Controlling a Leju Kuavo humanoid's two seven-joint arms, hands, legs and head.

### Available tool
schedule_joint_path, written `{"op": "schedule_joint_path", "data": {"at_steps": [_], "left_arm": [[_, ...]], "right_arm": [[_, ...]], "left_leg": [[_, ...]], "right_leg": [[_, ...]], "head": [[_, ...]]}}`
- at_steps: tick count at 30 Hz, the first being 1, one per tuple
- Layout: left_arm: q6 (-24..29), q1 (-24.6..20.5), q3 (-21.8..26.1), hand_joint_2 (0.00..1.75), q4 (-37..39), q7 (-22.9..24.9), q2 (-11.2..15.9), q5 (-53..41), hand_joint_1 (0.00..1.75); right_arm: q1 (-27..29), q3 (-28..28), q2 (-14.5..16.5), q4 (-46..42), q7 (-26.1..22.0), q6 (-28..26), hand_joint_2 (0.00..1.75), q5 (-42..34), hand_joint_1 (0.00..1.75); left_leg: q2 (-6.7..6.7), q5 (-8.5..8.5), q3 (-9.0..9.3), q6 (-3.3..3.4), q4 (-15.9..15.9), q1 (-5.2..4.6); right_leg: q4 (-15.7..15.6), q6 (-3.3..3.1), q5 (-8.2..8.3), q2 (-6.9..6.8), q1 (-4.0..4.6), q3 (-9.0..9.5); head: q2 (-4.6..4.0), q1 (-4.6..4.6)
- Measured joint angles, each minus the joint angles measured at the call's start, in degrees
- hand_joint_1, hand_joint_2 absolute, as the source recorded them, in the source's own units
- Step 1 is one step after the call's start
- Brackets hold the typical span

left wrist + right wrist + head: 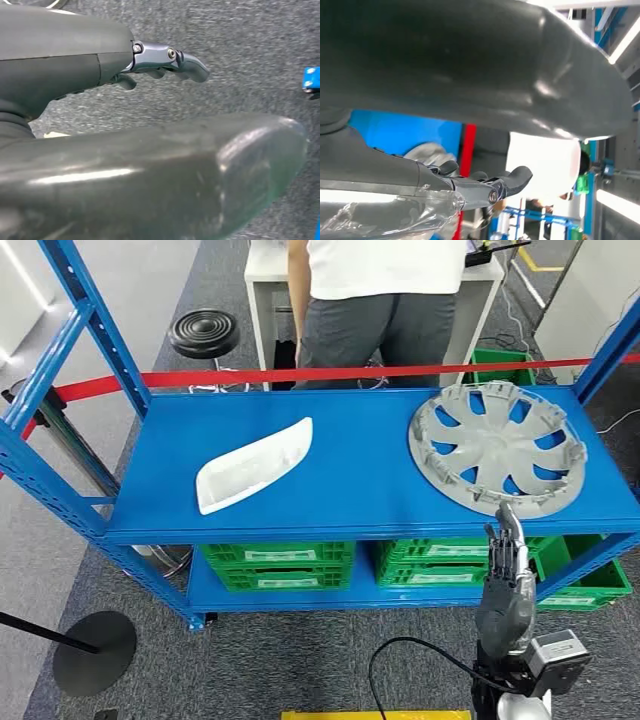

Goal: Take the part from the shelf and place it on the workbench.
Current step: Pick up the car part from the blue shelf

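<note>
A grey wheel cover (pixel 496 445) lies flat on the right side of the blue shelf (pixel 362 490). A white elongated curved part (pixel 253 466) lies on the shelf's left half. My right hand (pixel 507 575) is raised in front of the shelf's front edge, just below the wheel cover, fingers straight and apart, holding nothing. In the right wrist view the right hand's fingers (pixel 497 184) reach toward the shelf, and a bit of the wheel cover (pixel 425 152) shows behind them. My left hand (pixel 166 57) hangs over grey carpet, fingers extended and empty.
A person (pixel 381 300) stands behind the shelf at a white table. A red tape (pixel 317 373) runs along the shelf's back. Green crates (pixel 278 565) sit on the lower level. A black stool (pixel 204 333) and a barrier base (pixel 94 652) stand at left.
</note>
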Motion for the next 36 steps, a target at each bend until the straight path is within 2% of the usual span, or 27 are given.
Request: {"op": "schedule_joint_path", "data": {"at_steps": [2,4,5,6,7,9,10,11,14,16,17,19,20,21,22,23,24,25,26,27,30,31,32,33,35,36], "left_arm": [[0.04,0.00,-0.01,0.00,0.00,0.02,0.07,-0.09,0.00],[0.13,0.03,-0.02,0.00,0.00,0.15,0.21,-0.26,0.00],[0.16,0.09,-0.02,0.00,0.00,0.27,0.27,-0.33,0.00],[0.19,0.19,-0.02,0.00,0.00,0.40,0.29,-0.38,0.00],[0.20,0.29,-0.02,0.00,0.00,0.51,0.30,-0.44,0.00],[0.21,0.43,-0.02,0.00,0.00,0.61,0.30,-0.54,0.00],[0.22,0.43,-0.02,0.00,0.00,0.61,0.36,-0.60,0.00],[0.25,0.42,-0.02,0.00,0.00,0.63,0.44,-0.67,0.00],[0.35,0.37,-0.02,0.00,0.00,0.75,0.76,-0.98,0.00],[0.31,0.28,-0.04,0.00,0.00,0.75,0.78,-1.19,0.00],[0.27,0.22,-0.04,0.00,0.00,0.71,0.76,-1.27,0.00],[0.16,0.19,-0.05,0.00,0.00,0.62,0.75,-1.41,0.00],[0.11,0.22,-0.04,0.00,0.01,0.59,0.74,-1.47,0.00],[0.05,0.25,-0.04,0.00,0.01,0.59,0.72,-1.54,0.00],[0.00,0.26,-0.04,0.00,0.01,0.59,0.69,-1.63,0.00],[-0.03,0.25,-0.04,0.00,0.01,0.59,0.67,-1.74,0.00],[-0.05,0.22,-0.04,0.00,0.00,0.59,0.67,-1.88,0.00],[-0.09,0.15,-0.05,0.00,0.00,0.59,0.68,-2.01,0.00],[-0.15,0.05,-0.05,0.00,0.00,0.59,0.69,-2.10,0.00],[-0.22,-0.05,-0.06,0.00,0.00,0.59,0.70,-2.18,0.00],[-0.59,-0.09,-0.05,0.00,0.00,0.57,0.69,-2.54,0.00],[-0.74,-0.10,-0.05,0.00,0.00,0.52,0.68,-2.76,0.00],[-0.88,-0.15,-0.05,0.00,0.00,0.48,0.67,-3.00,0.00],[-1.00,-0.20,-0.07,0.00,0.00,0.43,0.66,-3.17,0.00],[-1.24,-0.24,-0.08,0.00,0.00,0.32,0.68,-3.50,0.00],[-1.34,-0.23,-0.09,0.00,0.00,0.27,0.69,-3.63,0.00]], "right_arm": [[-0.04,0.13,0.03,-0.21,-0.41,0.09,1.75,0.21,0.00],[0.23,0.55,0.06,-0.73,-1.30,0.19,1.75,0.85,0.00],[0.45,0.82,0.07,-1.04,-1.75,0.21,1.75,1.26,0.00],[0.60,1.05,0.07,-1.39,-2.09,0.21,1.75,1.65,0.00],[0.67,1.26,0.07,-1.75,-2.35,0.22,1.75,1.97,0.00],[0.67,1.55,0.07,-2.32,-2.60,0.23,1.75,2.28,0.00],[0.67,1.67,0.07,-2.52,-2.72,0.21,1.75,2.45,0.00],[0.67,1.84,0.07,-2.70,-2.83,0.08,1.75,2.85,0.00],[0.31,2.53,-0.08,-3.37,-2.68,-1.82,1.75,6.11,0.00],[-0.60,3.05,-0.32,-3.59,-1.30,-3.95,1.75,9.28,0.00],[-1.18,3.35,-0.50,-3.60,-0.35,-4.94,1.75,10.86,0.00],[-2.22,3.97,-1.14,-3.44,1.87,-6.71,1.75,14.39,0.00],[-2.71,4.28,-1.59,-3.22,3.23,-7.54,1.75,16.52,0.00],[-3.17,4.59,-2.12,-2.90,4.75,-8.28,1.75,18.88,0.00],[-3.66,4.93,-2.79,-2.49,6.51,-8.91,1.75,21.62,0.00],[-4.22,5.28,-3.52,-2.02,8.25,-9.35,1.75,24.40,0.00],[-4.83,5.64,-4.29,-1.51,9.90,-9.55,1.75,27.10,0.00],[-5.49,6.03,-5.11,-0.94,11.50,-9.54,1.75,29.66,0.00],[-6.11,6.39,-5.90,-0.33,12.79,-9.36,1.75,31.69,0.00],[-6.66,6.75,-6.67,0.32,13.94,-9.09,1.75,33.44,0.00],[-8.24,7.84,-8.99,2.45,17.64,-7.79,1.75,38.41,0.00],[-8.91,8.25,-9.89,3.32,19.12,-7.20,1.75,40.34,0.00],[-9.59,8.61,-10.77,4.26,20.50,-6.62,1.75,42.00,0.00],[-10.19,8.85,-11.57,5.26,21.73,-6.18,1.75,43.24,0.00],[-11.15,9.11,-13.03,7.54,23.93,-5.47,1.75,44.72,0.00],[-11.45,9.14,-13.67,8.66,24.80,-5.22,1.75,45.06,0.00]], "left_leg": [[0.04,-0.45,0.37,0.29,0.00,0.03],[0.09,-1.34,1.14,0.63,0.01,0.05],[0.09,-1.79,1.62,0.66,0.01,0.05],[0.06,-2.25,2.19,0.63,0.02,0.06],[0.00,-2.73,2.89,0.54,0.02,0.08],[-0.13,-3.70,4.31,0.20,0.01,0.14],[-0.24,-4.14,4.85,-0.09,0.12,0.05],[-0.33,-4.43,5.17,-0.40,0.18,-0.05],[-0.38,-4.73,5.48,-1.22,0.05,-0.16],[-0.29,-5.76,5.00,-1.82,1.20,-0.05],[-0.27,-7.09,3.98,-2.11,3.38,0.00],[-0.26,-10.49,0.31,-2.47,10.76,0.06],[-0.26,-11.59,-1.56,-2.54,14.23,0.09],[-0.26,-11.66,-2.71,-2.51,16.11,0.09],[-0.26,-10.50,-2.76,-2.40,15.70,0.08],[-0.26,-8.55,-1.81,-2.21,13.36,0.07],[-0.25,-6.28,-0.09,-1.94,9.62,0.05],[-0.24,-4.61,1.77,-1.68,5.73,-0.01],[-0.24,-3.72,3.16,-1.46,2.77,-0.06],[-0.26,-3.44,3.96,-1.26,0.94,-0.11],[-0.31,-3.53,4.20,-0.60,-0.09,-0.02],[-0.30,-3.43,4.32,-0.28,-0.30,0.11],[-0.28,-3.33,4.44,0.00,-0.50,0.25],[-0.26,-3.31,4.49,0.19,-0.57,0.33],[-0.25,-3.38,4.50,0.38,-0.56,0.33],[-0.25,-3.40,4.51,0.40,-0.55,0.33]], "right_leg": [[3.99,0.23,-1.65,-0.30,-0.02,-2.02],[12.56,0.54,-4.88,-0.75,-0.06,-6.91],[15.97,0.60,-5.61,-0.87,-0.09,-9.32],[17.20,0.62,-4.89,-0.93,-0.08,-10.80],[16.13,0.61,-2.73,-0.97,-0.09,-11.30],[9.19,0.53,3.64,-1.08,-0.12,-10.11],[5.71,0.44,5.96,-1.13,-0.14,-9.21],[3.45,0.23,7.26,-1.13,-0.14,-8.58],[2.21,-0.78,7.46,-0.87,-0.03,-8.05],[2.01,-1.45,7.57,-0.84,-0.14,-7.94],[1.91,-1.72,7.62,-0.87,-0.23,-7.87],[1.91,-2.01,7.55,-0.91,-0.19,-7.85],[1.91,-2.06,7.51,-0.92,-0.16,-7.83],[1.91,-2.11,7.48,-0.91,-0.13,-7.78],[1.91,-2.14,7.44,-0.88,-0.11,-7.69],[1.91,-2.13,7.39,-0.85,-0.09,-7.55],[1.91,-2.09,7.33,-0.82,-0.08,-7.40],[1.97,-1.94,7.21,-0.78,0.05,-7.32],[2.00,-1.73,7.13,-0.73,0.16,-7.33],[1.97,-1.47,7.08,-0.70,0.26,-7.38],[1.63,-0.52,7.09,-0.70,0.28,-7.40],[2.39,-0.19,6.52,-0.79,0.28,-7.72],[4.29,0.10,5.40,-0.87,0.27,-8.58],[7.46,0.35,3.75,-0.96,0.21,-10.10],[15.18,0.73,0.53,-1.03,0.13,-14.02],[17.49,0.84,0.12,-1.05,0.11,-15.35]], "head": [[0.00,0.25],[0.00,0.54],[0.00,0.59],[0.00,0.62],[0.00,0.66],[0.00,0.73],[0.00,0.83],[0.00,0.88],[0.00,0.81],[0.00,0.65],[0.00,0.50],[0.00,0.22],[0.00,0.15],[0.00,0.13],[0.00,0.10],[0.00,0.09],[0.00,0.07],[0.00,-0.01],[0.00,-0.06],[0.00,-0.09],[0.00,-0.09],[0.00,0.01],[0.00,0.18],[0.00,0.35],[0.00,0.62],[0.00,0.66]]}}
